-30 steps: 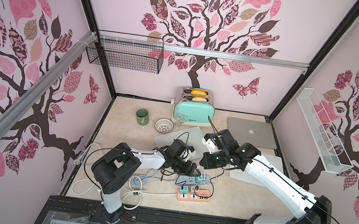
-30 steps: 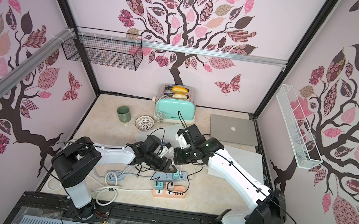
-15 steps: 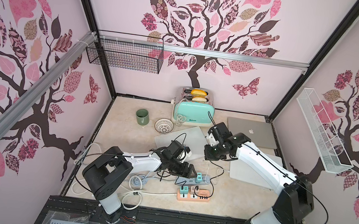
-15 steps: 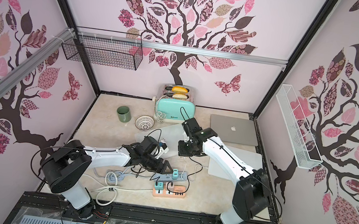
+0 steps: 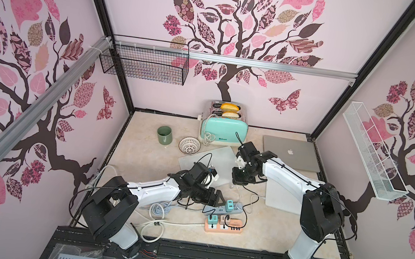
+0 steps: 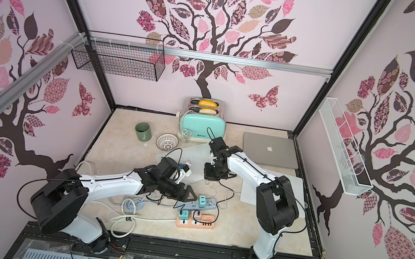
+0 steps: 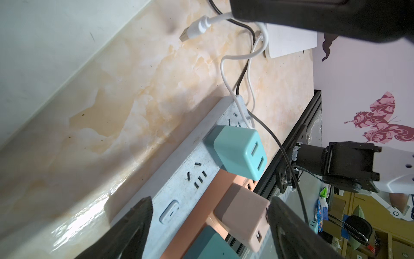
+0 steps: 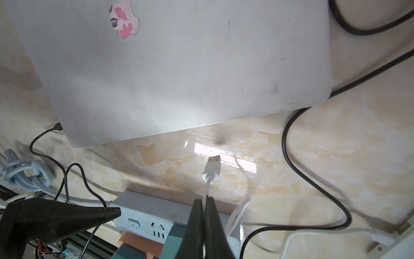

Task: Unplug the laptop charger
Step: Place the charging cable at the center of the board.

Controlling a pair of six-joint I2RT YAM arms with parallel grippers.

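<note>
apple logo on the grey laptop [image 5: 290, 151] lid; toaster [image 5: 224, 130] brand word too small to read.

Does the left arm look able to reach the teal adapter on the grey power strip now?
Probably yes. The left gripper stands open close before the teal adapter, with only bare grey power strip between them. The pink adapter beside it may crowd one finger.

Bright, even light — glare on the countertop [image 8: 246, 166], wrist-view edges perhaps slightly blurred.

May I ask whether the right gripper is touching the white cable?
Touching. In the right wrist view the right gripper is pinched shut on the white cable.
</note>
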